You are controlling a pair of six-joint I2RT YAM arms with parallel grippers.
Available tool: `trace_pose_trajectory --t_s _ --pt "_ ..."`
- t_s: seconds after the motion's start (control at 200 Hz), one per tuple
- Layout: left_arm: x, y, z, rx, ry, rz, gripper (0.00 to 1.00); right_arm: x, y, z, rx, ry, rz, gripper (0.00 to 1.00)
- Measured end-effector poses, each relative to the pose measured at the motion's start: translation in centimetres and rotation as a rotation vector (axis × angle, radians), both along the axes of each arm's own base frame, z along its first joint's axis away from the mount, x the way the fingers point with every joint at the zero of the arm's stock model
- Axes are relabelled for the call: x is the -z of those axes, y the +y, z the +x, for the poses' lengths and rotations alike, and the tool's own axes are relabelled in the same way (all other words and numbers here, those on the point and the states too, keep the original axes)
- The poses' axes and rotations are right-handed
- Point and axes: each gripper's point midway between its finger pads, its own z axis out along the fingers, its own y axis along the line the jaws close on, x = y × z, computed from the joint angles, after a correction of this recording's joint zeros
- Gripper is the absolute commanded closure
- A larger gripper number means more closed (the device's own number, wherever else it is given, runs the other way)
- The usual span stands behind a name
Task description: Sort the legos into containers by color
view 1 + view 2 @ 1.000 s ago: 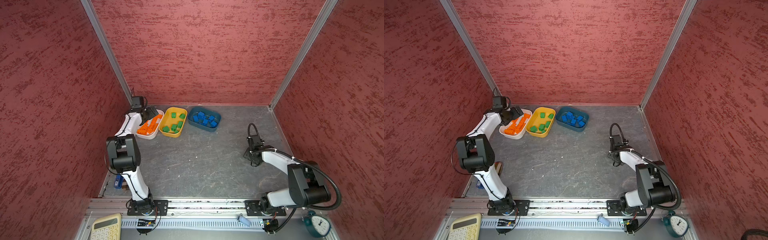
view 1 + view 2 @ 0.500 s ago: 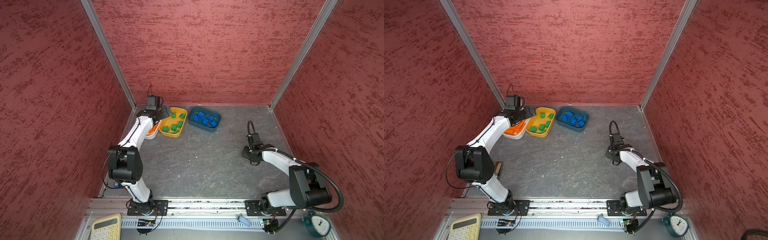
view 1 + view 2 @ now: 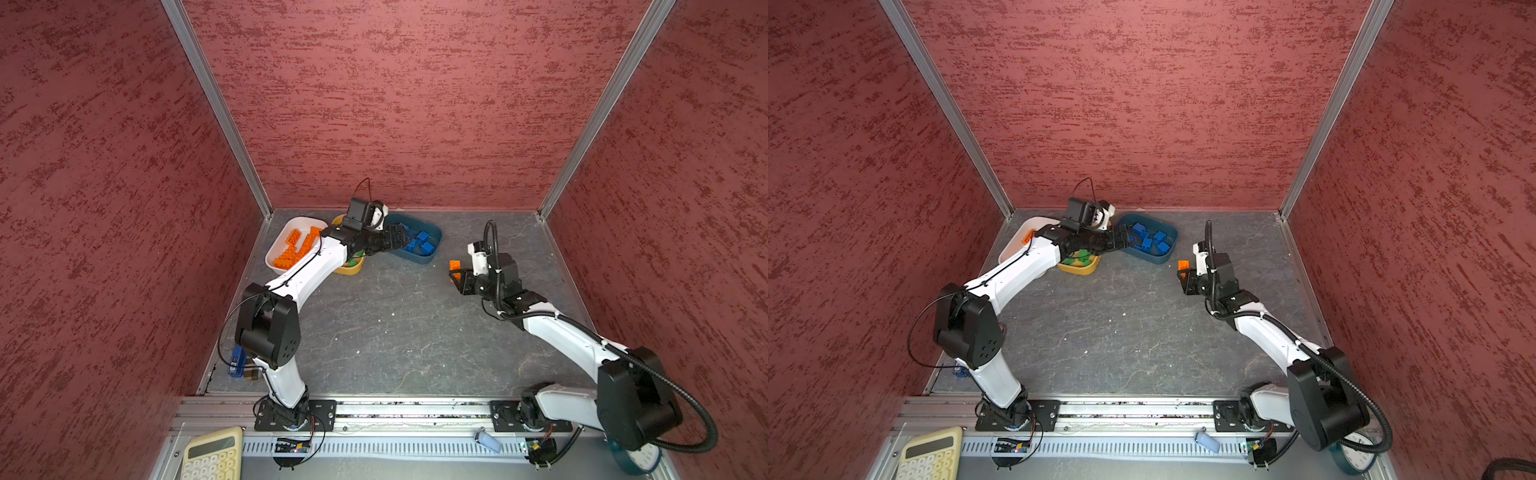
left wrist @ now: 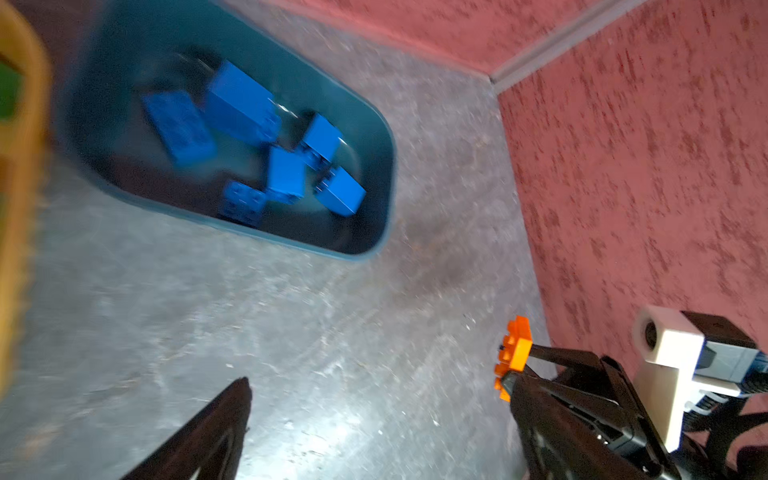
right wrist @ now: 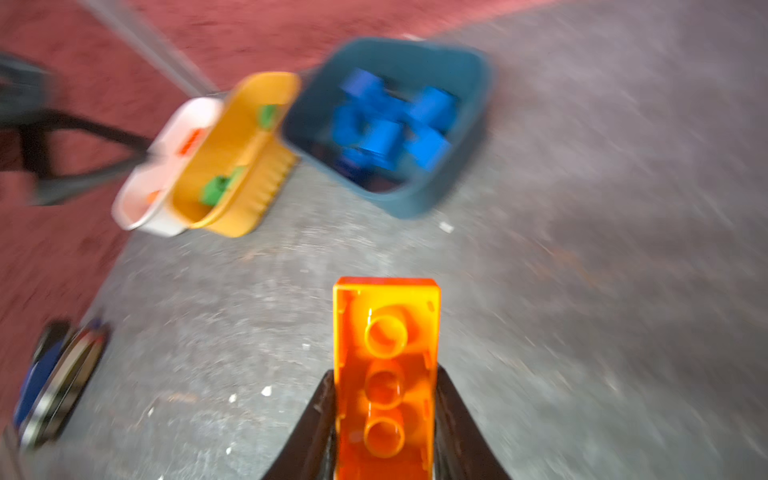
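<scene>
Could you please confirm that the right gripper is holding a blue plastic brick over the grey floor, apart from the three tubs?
Not quite: the small studded plastic brick in the right gripper's fingers is orange, not blue; the right wrist view shows it. Otherwise yes: it is over the grey floor, apart from the white tub, mustard yellow tub and dark teal tub.
</scene>
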Motion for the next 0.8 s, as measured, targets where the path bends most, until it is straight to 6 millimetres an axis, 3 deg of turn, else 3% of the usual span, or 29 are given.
trace_pose_trajectory --t_s 0.07,0.17,0.341,0.421,0.501,0.516,0.546,0.631,0.691,0.756,0.801 --pt "0.7 -2.2 -1.5 0.062 0.041 -0.021 0.08 -1.0 1.7 -0.4 -0.086 -0.068 0.002 0.81" --pt "1.2 -4.6 -3.5 0.129 0.084 -0.048 0.21 -1.7 3.6 -0.8 -0.181 -0.134 0.003 0.81" --pt "1.6 -6.1 -4.4 0.175 0.129 -0.089 0.49 -1.7 6.0 -1.3 -0.29 -0.191 0.006 0.81" --pt "1.6 -6.3 -4.6 0.198 0.13 -0.101 0.65 -2.0 6.7 -0.9 -0.305 -0.203 0.009 0.81" --pt "1.4 -6.5 -4.8 0.218 0.129 -0.111 0.94 -2.4 7.1 -0.6 -0.311 -0.214 0.014 0.8" --pt "1.3 -6.5 -4.7 0.219 0.124 -0.11 1.0 -2.4 7.2 -0.5 -0.312 -0.215 0.016 0.78" --pt "1.4 -6.2 -4.5 0.211 0.115 -0.096 1.0 -2.5 7.2 -0.5 -0.311 -0.219 0.017 0.73" --pt "1.3 -5.7 -4.2 0.21 0.104 -0.087 1.0 -2.6 7.3 -0.4 -0.31 -0.222 0.021 0.44" --pt "1.3 -4.9 -3.9 0.195 0.096 -0.067 1.0 -2.7 7.3 -0.4 -0.311 -0.224 0.019 0.29" --pt "1.3 -2.8 -2.7 0.137 0.073 -0.031 1.0 -2.7 6.9 -0.1 -0.285 -0.222 -0.004 0.18" --pt "1.2 0.1 -1.0 0.056 0.049 0.007 1.0 -2.8 6.1 0.2 -0.244 -0.222 -0.033 0.09"
